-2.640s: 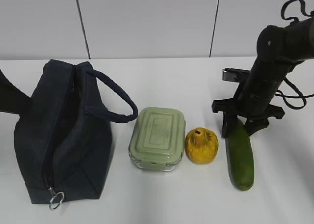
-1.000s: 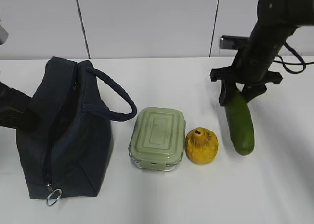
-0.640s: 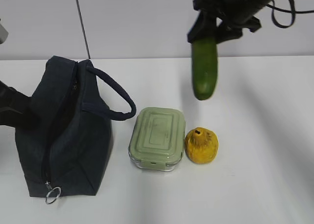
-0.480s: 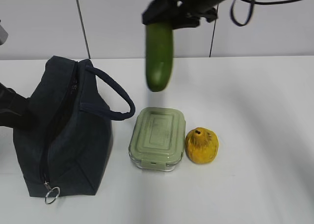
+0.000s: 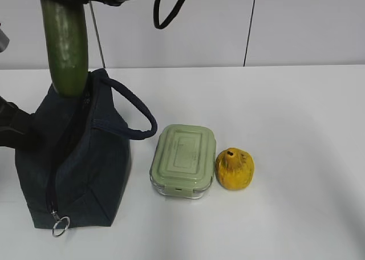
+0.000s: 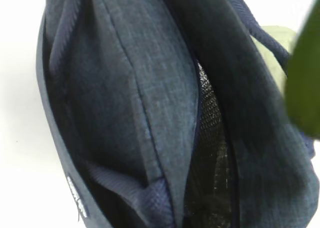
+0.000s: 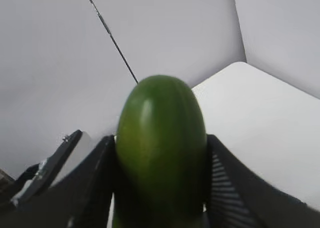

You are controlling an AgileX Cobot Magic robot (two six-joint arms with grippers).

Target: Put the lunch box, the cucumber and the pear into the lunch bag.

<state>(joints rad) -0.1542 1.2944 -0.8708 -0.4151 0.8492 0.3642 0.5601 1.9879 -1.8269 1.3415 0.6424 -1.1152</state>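
A: Biggest first?
B: Lunch bag (image 5: 74,157), dark navy woven fabric, standing on the white table (image 5: 296,134) at left, zip top gaping. Padded loop handle (image 5: 134,109) arcs toward the middle, metal ring pull (image 5: 60,228) hangs at the near end. Left wrist view looks down into the opening; dark mesh-like lining inside.
A: Left gripper?
B: Dark arm part at the bag's left side in exterior view, but fingers not visible, can't tell if spread or closed.
A: Right gripper?
B: Right gripper (image 7: 157,188) pinches the cucumber (image 5: 64,43) btw. both fingers (image 7: 92,188), pads pressed on its sides. Cucumber hangs upright, smooth, dark green, rounded tip right at the bag's far-end opening.
A: Rest?
B: Lunch box (image 5: 183,160), rounded rectangle, clear base w/ sage-green snap lid, sits on the table just right of the bag. Pear (image 5: 234,169), lumpy yellow-orange w/ small dark stem hole, just beside the box's right side, nearly touching.
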